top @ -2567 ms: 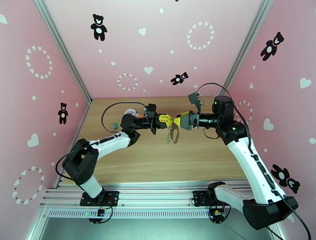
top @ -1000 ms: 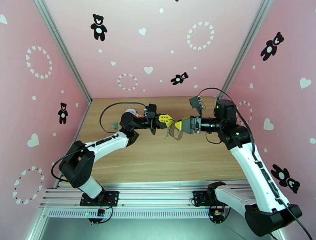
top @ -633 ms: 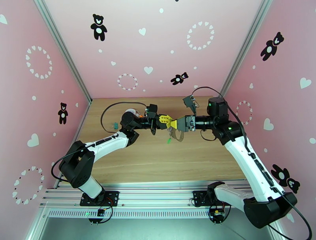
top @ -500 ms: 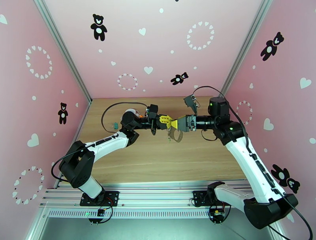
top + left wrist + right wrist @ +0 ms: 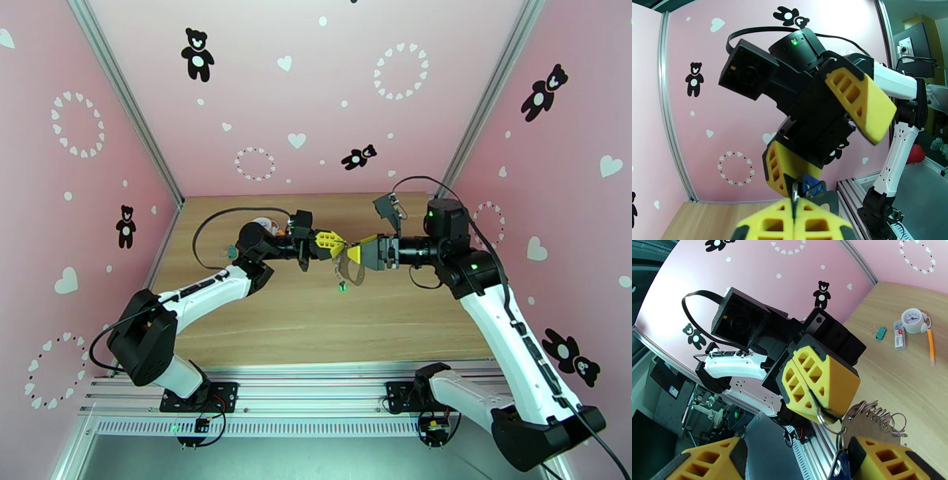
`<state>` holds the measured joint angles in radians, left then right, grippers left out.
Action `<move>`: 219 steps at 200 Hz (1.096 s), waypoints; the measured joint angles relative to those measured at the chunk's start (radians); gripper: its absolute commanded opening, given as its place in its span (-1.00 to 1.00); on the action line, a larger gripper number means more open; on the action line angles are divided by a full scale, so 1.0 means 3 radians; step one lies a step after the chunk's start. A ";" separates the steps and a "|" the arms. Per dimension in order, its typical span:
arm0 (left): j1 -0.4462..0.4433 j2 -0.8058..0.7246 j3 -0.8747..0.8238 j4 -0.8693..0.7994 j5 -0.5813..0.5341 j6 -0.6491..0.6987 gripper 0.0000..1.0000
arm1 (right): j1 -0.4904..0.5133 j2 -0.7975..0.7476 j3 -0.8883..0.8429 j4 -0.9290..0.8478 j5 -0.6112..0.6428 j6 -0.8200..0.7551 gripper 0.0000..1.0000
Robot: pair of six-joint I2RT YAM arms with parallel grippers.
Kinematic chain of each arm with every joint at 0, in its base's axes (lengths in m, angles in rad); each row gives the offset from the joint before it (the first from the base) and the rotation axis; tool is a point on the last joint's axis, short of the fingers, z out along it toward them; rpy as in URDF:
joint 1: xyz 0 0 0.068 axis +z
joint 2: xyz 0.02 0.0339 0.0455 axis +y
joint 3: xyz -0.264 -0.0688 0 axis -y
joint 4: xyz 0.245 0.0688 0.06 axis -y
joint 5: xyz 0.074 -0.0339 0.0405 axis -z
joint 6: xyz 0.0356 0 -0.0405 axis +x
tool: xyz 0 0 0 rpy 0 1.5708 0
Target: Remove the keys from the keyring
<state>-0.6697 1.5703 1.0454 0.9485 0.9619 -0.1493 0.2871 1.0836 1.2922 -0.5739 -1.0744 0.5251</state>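
Backed right claw (image 5: 354, 251) toward worktop's (image 5: 316, 331) right edge, spread beside blue-tagged key (image 5: 811, 184); pinches keyring (image 5: 353, 272) in left claw (image 5: 340, 243) as anchor.

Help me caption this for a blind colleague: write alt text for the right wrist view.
The left gripper, yellow fingers shut, pinches the keyring by a thin metal ring above a wooden table. The right gripper is open in the foreground, a blue-tagged key beside one finger.
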 measured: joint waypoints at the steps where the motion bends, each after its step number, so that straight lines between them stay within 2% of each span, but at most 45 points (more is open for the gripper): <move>1: 0.0000 0.0000 0.0000 0.0001 0.0000 0.0000 -1.00 | -0.0001 0.0000 0.0000 -0.0001 0.0000 -0.0001 0.34; 105: 0.0000 0.0000 -0.0011 -0.0074 0.0000 0.0039 -1.00 | -0.0001 0.0052 0.0072 -0.0085 0.0153 0.0046 -0.13; 219: 0.0000 -0.0020 -0.0011 -0.0174 0.0001 0.0112 -1.00 | -0.0001 0.0094 0.0106 -0.0359 0.0300 -0.0165 -0.66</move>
<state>-0.6697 1.5642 1.0420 0.8963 0.9623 -0.1158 0.2867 1.1118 1.3239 -0.6815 -0.9844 0.4755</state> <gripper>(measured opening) 0.056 0.194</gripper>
